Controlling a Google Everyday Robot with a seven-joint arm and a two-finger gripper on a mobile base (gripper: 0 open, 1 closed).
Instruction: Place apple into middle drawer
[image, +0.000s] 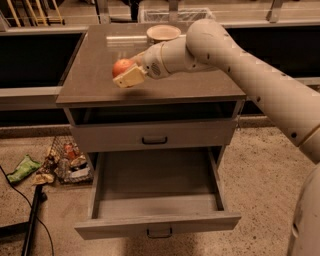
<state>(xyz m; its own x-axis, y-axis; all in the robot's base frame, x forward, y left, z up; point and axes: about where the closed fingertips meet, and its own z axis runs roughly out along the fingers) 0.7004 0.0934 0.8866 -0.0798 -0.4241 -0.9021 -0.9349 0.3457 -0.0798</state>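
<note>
The apple, round and orange-red, is held in my gripper above the left part of the brown cabinet top. The gripper is shut on the apple, with one pale finger across its front. The arm reaches in from the right. The middle drawer, wide, grey and shallow, is pulled open below, and its inside shows nothing in it. Its dark handle is at the front. The like grey drawer above it is shut.
A tan bowl stands at the back of the cabinet top. A wire basket with packets and a green bag lie on the floor to the left. A black cable and pole run along the lower left.
</note>
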